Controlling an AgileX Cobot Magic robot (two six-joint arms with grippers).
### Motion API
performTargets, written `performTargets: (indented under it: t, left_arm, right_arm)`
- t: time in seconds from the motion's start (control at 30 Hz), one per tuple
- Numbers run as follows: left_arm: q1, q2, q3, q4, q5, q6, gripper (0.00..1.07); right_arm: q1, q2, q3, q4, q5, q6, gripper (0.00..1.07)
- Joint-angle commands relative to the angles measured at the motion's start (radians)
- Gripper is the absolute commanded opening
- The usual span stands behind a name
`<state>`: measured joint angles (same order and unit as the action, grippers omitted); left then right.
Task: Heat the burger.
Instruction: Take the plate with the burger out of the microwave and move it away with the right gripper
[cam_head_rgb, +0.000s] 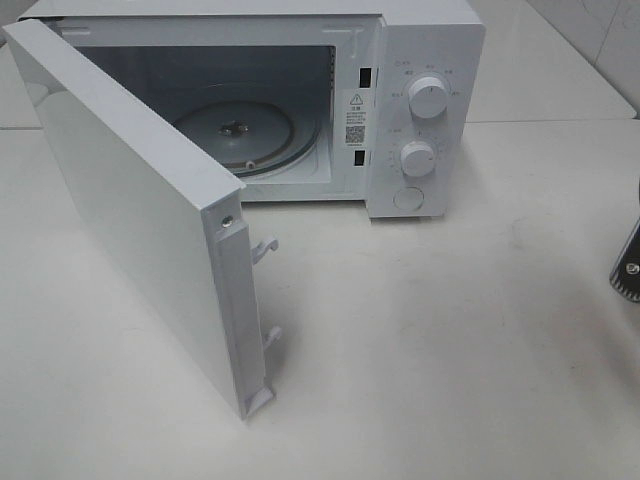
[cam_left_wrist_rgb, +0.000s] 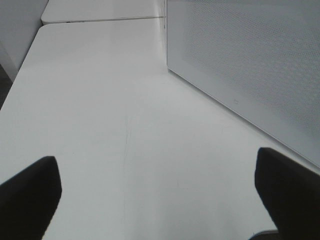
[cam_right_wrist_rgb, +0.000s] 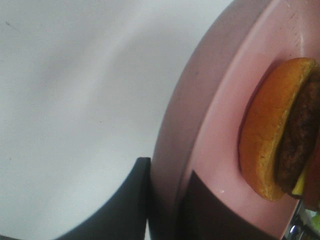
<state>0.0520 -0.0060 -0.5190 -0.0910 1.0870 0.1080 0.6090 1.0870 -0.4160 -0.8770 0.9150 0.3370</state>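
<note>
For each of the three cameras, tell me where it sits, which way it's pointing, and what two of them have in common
Exterior high: mounted high, looking down at the open microwave on the white table; a dark piece of the robot shows at the right edge.
Left wrist: on the left arm, facing along the table beside the microwave door; left gripper open, empty.
Right wrist: on the right arm; right gripper pinches the pink plate carrying the burger.
Shared: exterior and left wrist both show the door.

left tool (cam_left_wrist_rgb: 160, 200) jaws wide apart | right tool (cam_right_wrist_rgb: 167, 200) clamped, gripping
</note>
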Motion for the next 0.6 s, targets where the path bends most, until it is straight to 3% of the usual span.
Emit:
performTargets:
  t: [0.03, 0.6]
  left_arm:
    - [-0.001, -0.015, 0.002, -0.004, -0.012, -0.004, 0.98]
    - [-0.001, -0.015, 0.002, -0.004, -0.012, -0.004, 0.98]
  right_arm:
    - [0.0, 0.05, -0.009, -0.077, 0.025, 0.147, 0.0]
    - [0.0, 0.366, -0.06, -0.075, 0.048, 0.649, 0.01]
